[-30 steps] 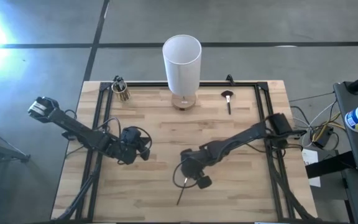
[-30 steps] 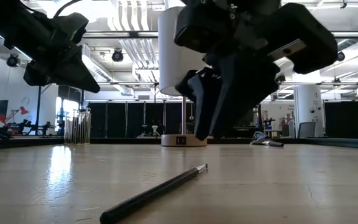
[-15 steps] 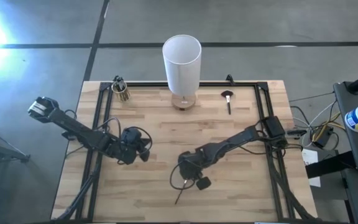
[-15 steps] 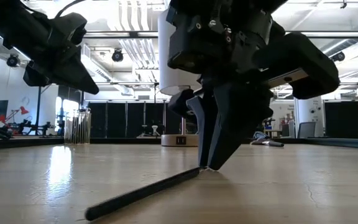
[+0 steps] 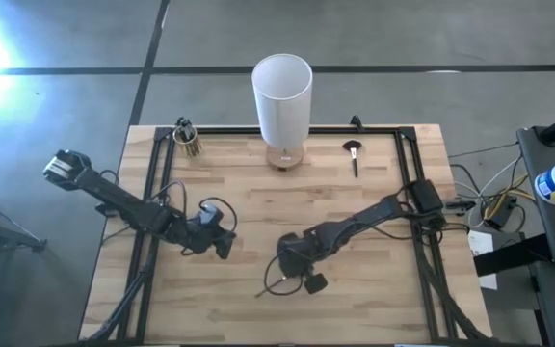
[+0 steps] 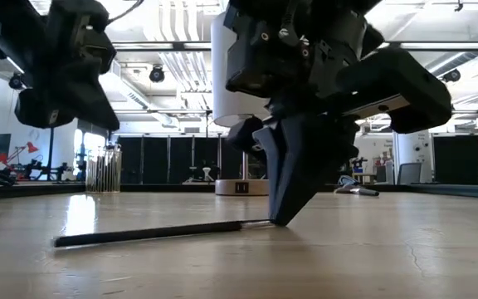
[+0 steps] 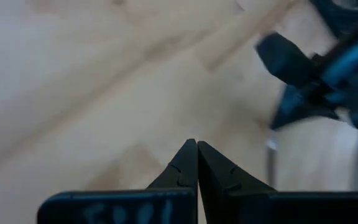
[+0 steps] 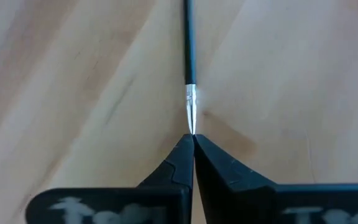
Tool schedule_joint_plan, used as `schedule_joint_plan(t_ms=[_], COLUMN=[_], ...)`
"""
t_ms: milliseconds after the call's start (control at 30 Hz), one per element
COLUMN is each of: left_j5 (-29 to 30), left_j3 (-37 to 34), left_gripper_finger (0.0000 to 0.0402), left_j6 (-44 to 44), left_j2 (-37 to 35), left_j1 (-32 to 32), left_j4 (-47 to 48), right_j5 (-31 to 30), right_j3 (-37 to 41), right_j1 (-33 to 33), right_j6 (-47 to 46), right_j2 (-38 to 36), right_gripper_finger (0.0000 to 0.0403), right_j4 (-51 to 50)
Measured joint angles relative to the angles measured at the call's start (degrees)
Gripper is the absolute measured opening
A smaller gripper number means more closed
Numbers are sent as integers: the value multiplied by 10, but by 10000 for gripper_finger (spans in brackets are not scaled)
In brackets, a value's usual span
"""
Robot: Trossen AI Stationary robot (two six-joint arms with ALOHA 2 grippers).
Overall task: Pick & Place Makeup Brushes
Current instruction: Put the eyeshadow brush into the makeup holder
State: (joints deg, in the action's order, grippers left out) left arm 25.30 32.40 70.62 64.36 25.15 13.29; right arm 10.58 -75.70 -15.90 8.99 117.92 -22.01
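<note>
The right end effector (image 6: 282,218) is down at the bench (image 5: 374,308), well in front of the tall white cylinder (image 5: 281,94), with its two fingers pressed together on the silvery tip of a thin makeup brush (image 6: 148,233). In the right wrist view the fingers (image 8: 178,163) meet right at that pale point, and the dark handle (image 8: 188,37) runs straight away from them. In the low view the brush lies almost flat, its free end resting on the wood.

The brush looks light, stiff and slender, so weight should be no trouble. Slip is the likelier problem: the hold sits on the very end, on a smooth tapered ferrule, and the long handle could swing or pivot when lifted. A grip further along the handle, nearer the middle, would probably carry it more steadily.

The left end effector (image 7: 196,163) hangs above the bench, to the left of the right one, fingers closed together and holding nothing. Behind, a small cup with brushes (image 5: 190,141) stands left of the white cylinder, and a brush with a wider dark head (image 5: 353,152) lies to its right.
</note>
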Motion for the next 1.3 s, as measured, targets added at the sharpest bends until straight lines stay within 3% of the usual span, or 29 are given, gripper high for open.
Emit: schedule_joint_plan(t_ms=[300,467,567,1000,1300], left_j5=[-93,-121,-126,-82,-72], left_j3=[0,0,0,0,0], left_gripper_finger=[85,119,123,123,123], left_j6=[16,19,-2,-232,-282], left_j2=[0,0,0,0,25], left_j1=[-8,-18,-22,-30,-30], left_j4=[-134,-153,-166,-211,-213], right_j5=[-71,-125,-143,-152,-149], right_j3=[-26,-44,-56,-108,-108], right_j1=[0,0,1,9,19], right_j6=[24,48,65,72,60], right_j2=[-47,-77,-91,-94,-93], right_gripper_finger=[8,8,8,8,8], right_j4=[-39,-44,-45,-42,-41])
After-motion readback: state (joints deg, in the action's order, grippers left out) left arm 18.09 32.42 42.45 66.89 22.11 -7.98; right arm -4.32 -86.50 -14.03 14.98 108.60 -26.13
